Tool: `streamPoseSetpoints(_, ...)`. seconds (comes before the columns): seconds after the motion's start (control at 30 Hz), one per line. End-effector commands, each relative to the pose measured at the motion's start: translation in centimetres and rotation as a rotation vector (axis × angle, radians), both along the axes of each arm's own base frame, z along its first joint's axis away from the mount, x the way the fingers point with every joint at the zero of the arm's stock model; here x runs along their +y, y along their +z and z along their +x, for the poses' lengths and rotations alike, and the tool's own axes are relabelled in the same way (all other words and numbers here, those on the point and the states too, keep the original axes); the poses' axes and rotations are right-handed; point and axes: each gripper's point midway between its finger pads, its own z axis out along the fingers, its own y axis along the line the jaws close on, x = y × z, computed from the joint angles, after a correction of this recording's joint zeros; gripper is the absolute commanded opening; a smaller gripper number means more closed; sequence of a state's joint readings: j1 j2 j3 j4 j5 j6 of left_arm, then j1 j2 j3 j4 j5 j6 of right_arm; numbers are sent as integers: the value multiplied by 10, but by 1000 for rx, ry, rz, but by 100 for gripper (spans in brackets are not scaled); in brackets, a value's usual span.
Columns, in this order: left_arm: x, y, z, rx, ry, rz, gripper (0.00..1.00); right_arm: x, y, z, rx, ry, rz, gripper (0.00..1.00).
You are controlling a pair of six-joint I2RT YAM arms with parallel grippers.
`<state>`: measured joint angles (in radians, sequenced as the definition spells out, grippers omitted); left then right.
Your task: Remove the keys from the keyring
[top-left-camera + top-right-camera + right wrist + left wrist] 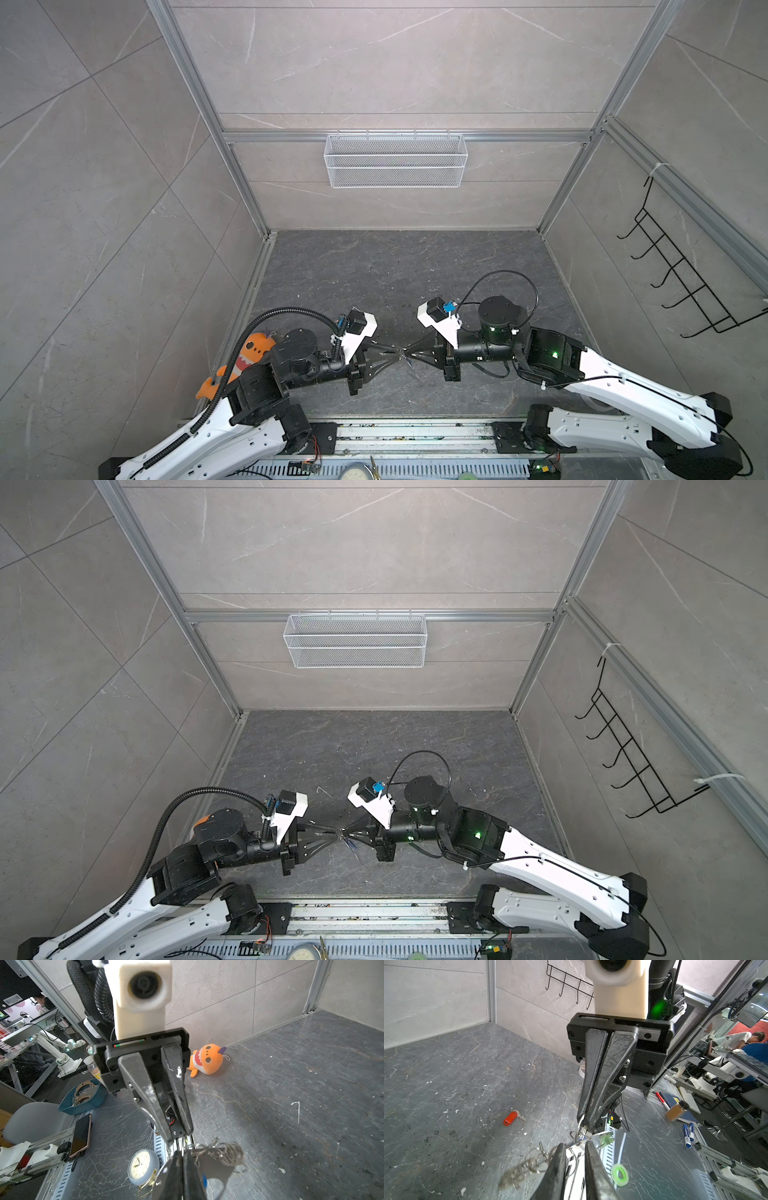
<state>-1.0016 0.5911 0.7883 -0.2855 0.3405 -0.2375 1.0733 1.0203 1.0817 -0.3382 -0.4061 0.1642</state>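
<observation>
Both grippers meet tip to tip above the table's front middle, left gripper [394,353] facing right gripper [410,353]. Between them hangs the keyring: a flat grey plate [216,1167] with a bunched silver chain [230,1153]. In the right wrist view my right gripper [182,1154] is shut on a wire ring at the plate's edge. A sliver of the blue tag [205,1180] shows beside its fingers. My left gripper [574,1145] has its jaws a little apart, with thin ring wire in the gap and the blurred chain [519,1172] beside it. The red-tagged key [510,1118] lies loose on the table.
An orange plush toy [249,349] lies at the left wall behind the left arm. A white mesh basket [395,160] hangs on the back wall and a black hook rack [685,282] on the right wall. A clock [142,1166] and green tape roll [619,1174] lie beyond the front edge.
</observation>
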Motion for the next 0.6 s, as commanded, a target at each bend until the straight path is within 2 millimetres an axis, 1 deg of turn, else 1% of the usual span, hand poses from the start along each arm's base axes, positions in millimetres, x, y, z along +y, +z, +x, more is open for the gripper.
streamPoseSetpoints(0.0, 1, 19, 3, -49, 13, -20, 23, 0, 9, 1, -18, -7, -9, 0)
streamPoseSetpoints(0.1, 0, 23, 2, -62, 4, -20, 24, 0, 8, 2, -22, -16, -23, 0)
streamPoseSetpoints(0.2, -5, 22, -2, -53, -33, -9, 24, 1, 7, 2, -25, -22, -27, 0)
streamPoseSetpoints(0.33, -11, 18, -3, -33, -60, 7, 12, 2, 8, 2, -30, -22, -22, 0)
streamPoseSetpoints(0.4, -12, 18, -3, -33, -64, 7, 8, 3, 10, 2, -34, -23, -18, 0)
streamPoseSetpoints(0.57, -12, 17, -6, -24, -79, 4, 9, 2, 14, 3, -43, -34, -6, 0)
